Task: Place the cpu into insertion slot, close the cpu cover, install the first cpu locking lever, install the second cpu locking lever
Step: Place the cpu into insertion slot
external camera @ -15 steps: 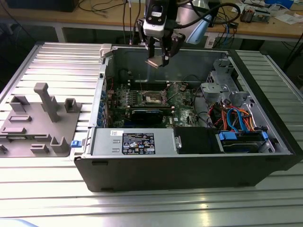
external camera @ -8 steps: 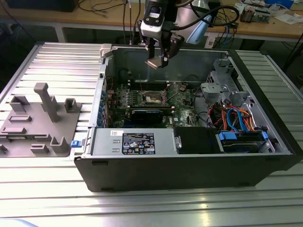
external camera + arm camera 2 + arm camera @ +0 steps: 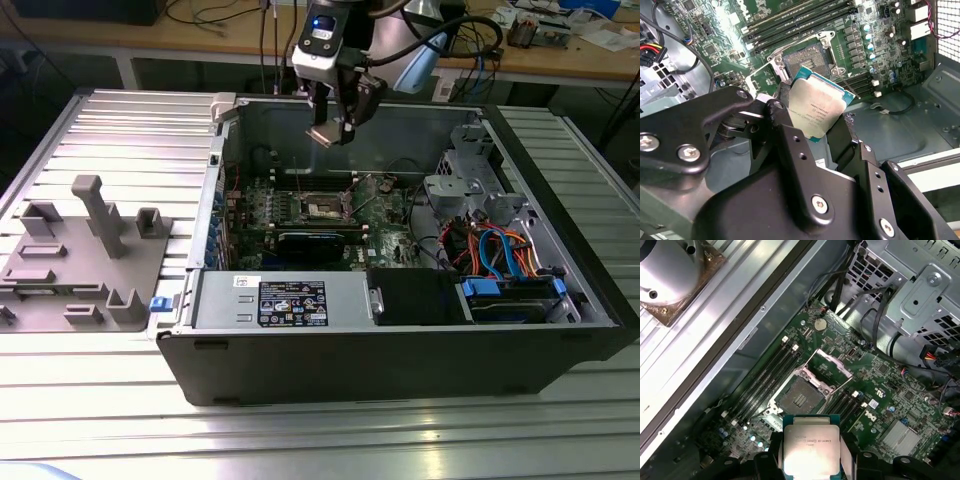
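My gripper (image 3: pixel 333 128) hangs above the open computer case (image 3: pixel 400 360), shut on the cpu (image 3: pixel 325 136). In both wrist views the cpu (image 3: pixel 815 106) (image 3: pixel 810 447) is a small square chip with a silvery top and a teal edge, clamped by its sides between the black fingers (image 3: pixel 782 112). It is held in the air, tilted, well above the green board. Below it the insertion slot (image 3: pixel 801 399) (image 3: pixel 807 60) (image 3: pixel 325 207) lies bare, a dark square recess with a metal rim. The cpu cover (image 3: pixel 832 361) stands flipped up at one side of the slot.
Memory slots (image 3: pixel 765 382) run beside the socket. A metal drive cage (image 3: pixel 478 190) and bundled cables (image 3: pixel 500 250) fill the exterior view's right of the case; a power supply (image 3: pixel 290 300) lines its front. A grey fixture tray (image 3: pixel 80 260) sits outside, at the exterior view's left.
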Available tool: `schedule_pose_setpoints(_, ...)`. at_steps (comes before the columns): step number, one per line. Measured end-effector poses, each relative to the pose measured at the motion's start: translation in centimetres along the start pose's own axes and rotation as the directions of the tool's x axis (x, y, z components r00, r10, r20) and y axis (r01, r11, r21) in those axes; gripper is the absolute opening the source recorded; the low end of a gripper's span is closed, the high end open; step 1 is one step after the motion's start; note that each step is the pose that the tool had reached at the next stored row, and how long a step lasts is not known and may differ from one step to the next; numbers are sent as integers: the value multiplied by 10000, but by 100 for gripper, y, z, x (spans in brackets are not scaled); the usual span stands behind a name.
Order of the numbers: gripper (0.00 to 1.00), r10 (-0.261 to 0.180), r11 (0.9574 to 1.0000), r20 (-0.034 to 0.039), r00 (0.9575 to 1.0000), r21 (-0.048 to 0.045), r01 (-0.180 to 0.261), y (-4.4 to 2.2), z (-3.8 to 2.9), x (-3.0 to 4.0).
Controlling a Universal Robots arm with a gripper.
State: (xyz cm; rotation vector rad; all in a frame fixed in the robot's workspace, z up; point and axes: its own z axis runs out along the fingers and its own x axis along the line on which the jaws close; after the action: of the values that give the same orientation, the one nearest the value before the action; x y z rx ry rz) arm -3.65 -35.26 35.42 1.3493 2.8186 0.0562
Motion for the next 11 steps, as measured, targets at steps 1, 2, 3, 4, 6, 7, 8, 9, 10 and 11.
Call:
schedule_pose_setpoints(1, 54, 1, 10000, 0, 10000, 0, -1, 0, 0, 0)
schedule_pose_setpoints(2, 54, 3, 10000, 0, 10000, -1, -3, 0, 1, 0)
schedule_pose_setpoints(3, 54, 3, 10000, 0, 10000, -1, -3, 0, 0, 0)
schedule_pose_setpoints(4, 54, 4, 10000, 0, 10000, -1, -4, 0, 0, 0)
schedule_pose_setpoints(6, 54, 6, 10000, 0, 10000, -1, -6, 0, 0, 0)
schedule_pose_setpoints(7, 54, 20, 10000, 0, 10000, -1, -20, 0, 0, 0)
schedule_pose_setpoints(8, 54, 42, 10000, 2, 10000, -2, -42, 0, 1, 0)
schedule_pose_setpoints(9, 54, 81, 10000, 3, 10000, -1, -81, 0, 1, 0)
schedule_pose_setpoints(10, 54, 174, 9998, 7, 9998, -1, -174, 0, 3, 0)
schedule_pose_setpoints(11, 54, 229, 9997, 10, 9997, -1, -229, 0, 3, 0)
